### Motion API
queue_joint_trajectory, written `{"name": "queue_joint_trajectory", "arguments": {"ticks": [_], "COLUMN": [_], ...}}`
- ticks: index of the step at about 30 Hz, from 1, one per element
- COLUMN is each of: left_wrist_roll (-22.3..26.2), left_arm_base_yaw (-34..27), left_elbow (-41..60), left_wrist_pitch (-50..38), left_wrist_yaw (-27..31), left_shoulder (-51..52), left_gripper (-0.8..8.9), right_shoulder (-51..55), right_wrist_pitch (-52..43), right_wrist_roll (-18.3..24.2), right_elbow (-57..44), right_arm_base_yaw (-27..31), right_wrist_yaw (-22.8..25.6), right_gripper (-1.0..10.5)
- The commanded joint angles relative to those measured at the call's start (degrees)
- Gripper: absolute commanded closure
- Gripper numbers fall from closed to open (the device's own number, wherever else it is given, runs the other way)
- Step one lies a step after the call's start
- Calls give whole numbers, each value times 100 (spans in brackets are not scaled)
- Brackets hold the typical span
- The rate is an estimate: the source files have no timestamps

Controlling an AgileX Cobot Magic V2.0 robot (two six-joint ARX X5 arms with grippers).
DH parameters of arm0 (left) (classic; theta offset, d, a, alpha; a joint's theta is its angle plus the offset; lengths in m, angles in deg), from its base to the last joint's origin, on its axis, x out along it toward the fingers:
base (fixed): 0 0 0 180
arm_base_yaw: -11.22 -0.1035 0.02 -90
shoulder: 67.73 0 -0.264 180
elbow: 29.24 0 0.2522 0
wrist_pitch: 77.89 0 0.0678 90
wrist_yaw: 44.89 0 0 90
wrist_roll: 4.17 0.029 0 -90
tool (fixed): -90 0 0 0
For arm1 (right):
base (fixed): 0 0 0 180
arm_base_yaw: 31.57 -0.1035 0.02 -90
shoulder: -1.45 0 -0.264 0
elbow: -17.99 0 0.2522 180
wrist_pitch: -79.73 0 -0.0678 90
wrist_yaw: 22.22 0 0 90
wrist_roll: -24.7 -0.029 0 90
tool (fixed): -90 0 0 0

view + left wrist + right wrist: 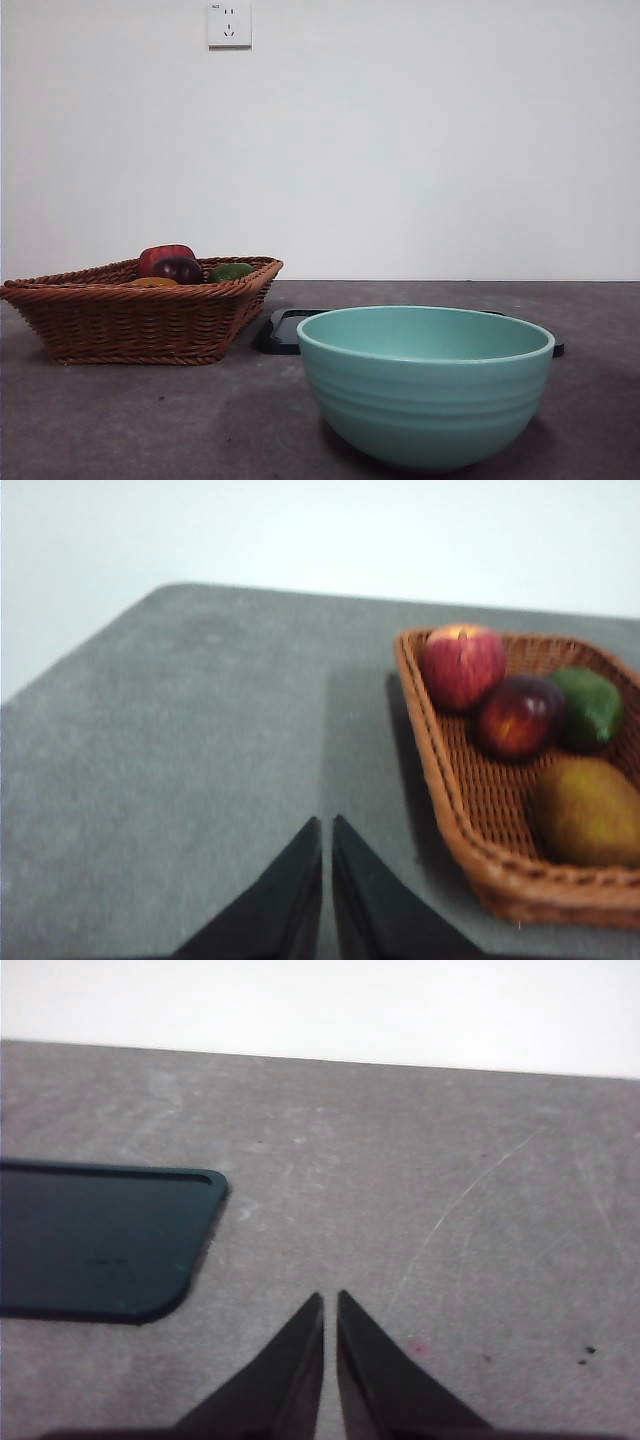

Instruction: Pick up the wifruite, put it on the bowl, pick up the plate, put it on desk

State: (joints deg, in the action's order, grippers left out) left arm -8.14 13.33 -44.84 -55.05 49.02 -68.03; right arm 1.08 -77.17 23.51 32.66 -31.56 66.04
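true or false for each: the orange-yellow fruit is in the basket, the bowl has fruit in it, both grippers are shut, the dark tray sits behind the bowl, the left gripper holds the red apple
1. The wifruite lies in the wicker basket. True.
2. The bowl holds fruit. False: no fruit shows in it; all the fruit is in the basket.
3. The left gripper and right gripper are shut. True.
4. The dark tray lies behind the bowl. True.
5. The left gripper holds the red apple. False: it holds nothing; the apple is in the basket.
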Motion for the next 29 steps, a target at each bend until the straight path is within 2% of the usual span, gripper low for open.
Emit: {"name": "queue_joint_trajectory", "arguments": {"ticks": [1,3,8,11,18,22,29], "left_wrist_roll": [-28,-162,-879,-984,-1303,-1320,-1259], "left_arm_base_yaw": [-11,-11,37,144,367,555,686], "left_elbow": [116,111,-146,-389,-935,-1537,-2785], "left_wrist_pitch": [-168,-168,-153,-118,-133,186,752], "left_wrist_yaw": [17,9,-114,-162,-144,-238,-505], "left_shoulder": [11,11,11,-11,-415,-793,-1569], "left_gripper": [799,799,798,798,798,798,798], "right_shoulder": [13,13,13,9,-223,-557,-1307], "right_wrist_pitch": [-77,-77,-72,-46,706,1088,1523], "right_wrist_roll": [-476,-608,-1423,-1773,-1991,-2107,-2177], "right_elbow": [-28,-24,94,310,1340,2022,3112], "right_arm_base_yaw": [2,0,0,-4,-44,-81,-155], "right_wrist_yaw": [-149,-208,-164,-120,-125,-168,-1010], "right_gripper": [930,934,936,936,936,936,936]}}
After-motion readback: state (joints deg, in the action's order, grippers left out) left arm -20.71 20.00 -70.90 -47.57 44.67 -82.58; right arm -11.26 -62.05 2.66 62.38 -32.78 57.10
